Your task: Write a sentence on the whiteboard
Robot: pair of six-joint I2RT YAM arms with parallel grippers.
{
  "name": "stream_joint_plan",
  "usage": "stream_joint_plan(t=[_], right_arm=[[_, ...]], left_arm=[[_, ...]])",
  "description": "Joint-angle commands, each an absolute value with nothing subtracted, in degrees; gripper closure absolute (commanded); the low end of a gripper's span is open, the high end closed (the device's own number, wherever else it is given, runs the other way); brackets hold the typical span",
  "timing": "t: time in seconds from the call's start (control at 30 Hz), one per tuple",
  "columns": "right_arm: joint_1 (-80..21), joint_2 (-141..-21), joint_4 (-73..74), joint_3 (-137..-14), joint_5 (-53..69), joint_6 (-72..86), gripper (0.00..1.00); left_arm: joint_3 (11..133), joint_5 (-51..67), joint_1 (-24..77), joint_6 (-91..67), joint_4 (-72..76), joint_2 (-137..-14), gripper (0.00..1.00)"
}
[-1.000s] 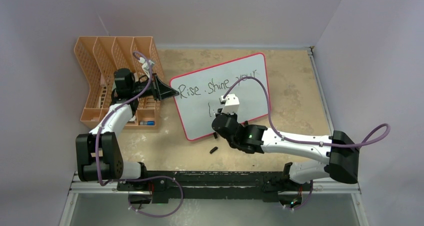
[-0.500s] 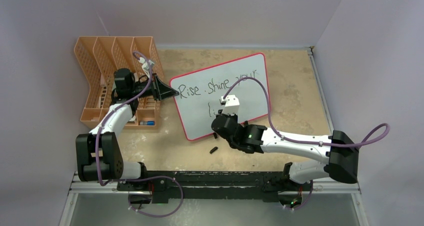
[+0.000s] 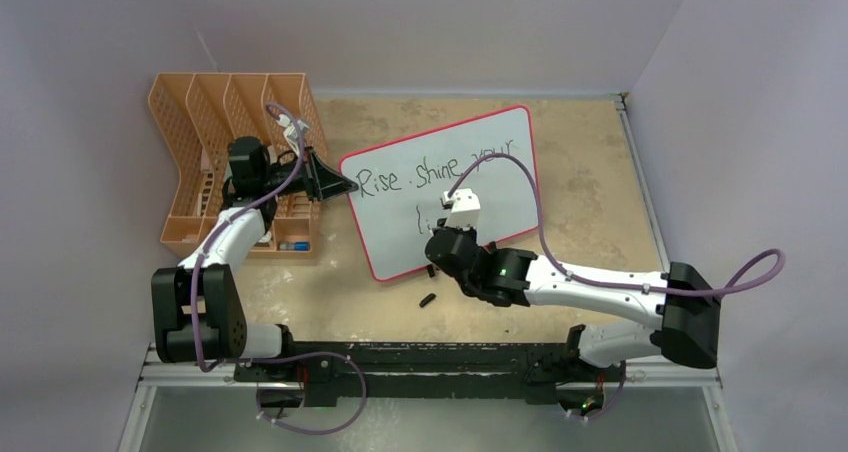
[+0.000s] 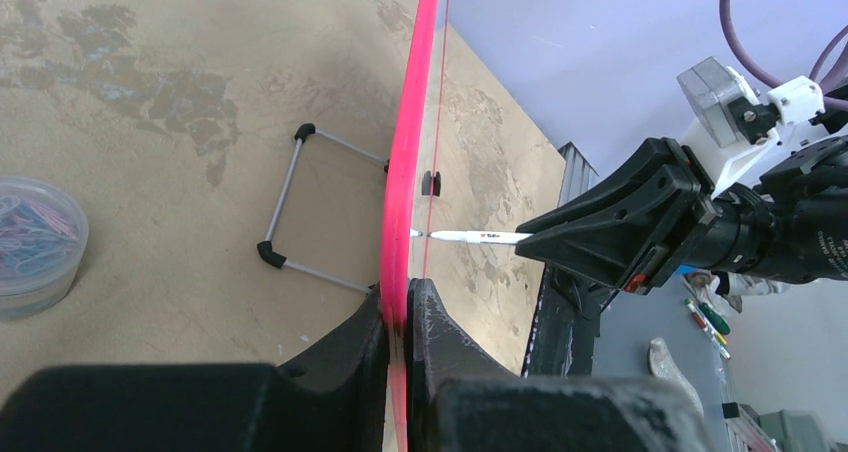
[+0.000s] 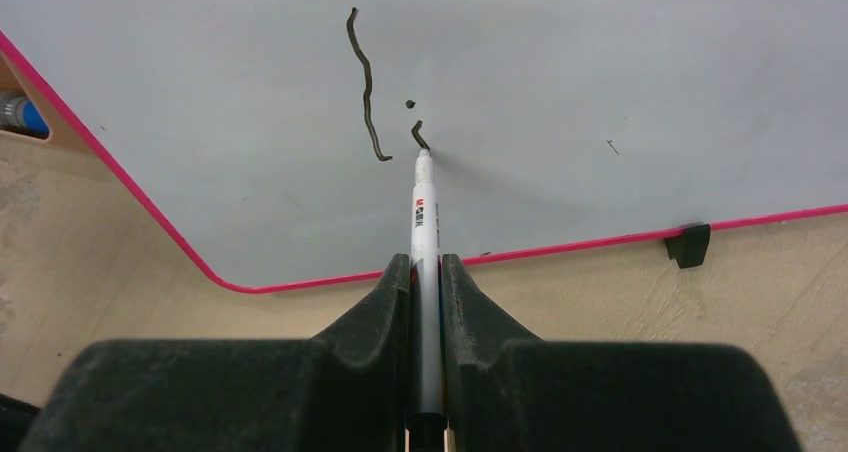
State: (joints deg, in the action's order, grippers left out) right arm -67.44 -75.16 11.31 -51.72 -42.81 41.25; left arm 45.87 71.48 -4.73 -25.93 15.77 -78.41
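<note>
While its tip is pressed to the whiteboard (image 3: 385,232), a white marker (image 5: 424,212) is held by the right gripper (image 5: 425,267). The jaws are closed almost fully on the marker's barrel, which is seen at the centre of the right wrist view. The tip is met by the end of a short hooked stroke (image 5: 419,132). A small dot and a longer wavy stroke (image 5: 365,82) are found just to the upper left of it.

The board is seen propped at a tilt in the middle of the top view. The sentence (image 3: 440,167) is written across its upper part, and "Rise . shine your" can be read there. The board's left edge is clamped by the left gripper (image 4: 400,307), whose jaws are shut tight on the pink rim with one finger on each face.

An orange mesh rack (image 3: 200,142) is seen at the upper left of the top view. A small black object (image 3: 428,299) lies on the table just below the board's lower edge. A clear tub of coloured paper clips (image 4: 35,247) is visible at the left edge of the left wrist view.
</note>
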Motion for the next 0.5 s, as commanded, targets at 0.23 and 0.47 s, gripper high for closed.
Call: stream_joint_plan(t=[0.23, 0.47], right_arm=[[-67.2, -68.3, 10.5, -50.7, -43.6, 40.5, 1.00], [-66.6, -68.5, 9.4, -49.3, -45.8, 41.2, 1.00]], left_arm=[[46.9, 69.3, -5.3, -25.6, 17.0, -77.4, 1.00], [46.8, 69.3, -5.3, -25.6, 17.0, -77.4, 1.00]])
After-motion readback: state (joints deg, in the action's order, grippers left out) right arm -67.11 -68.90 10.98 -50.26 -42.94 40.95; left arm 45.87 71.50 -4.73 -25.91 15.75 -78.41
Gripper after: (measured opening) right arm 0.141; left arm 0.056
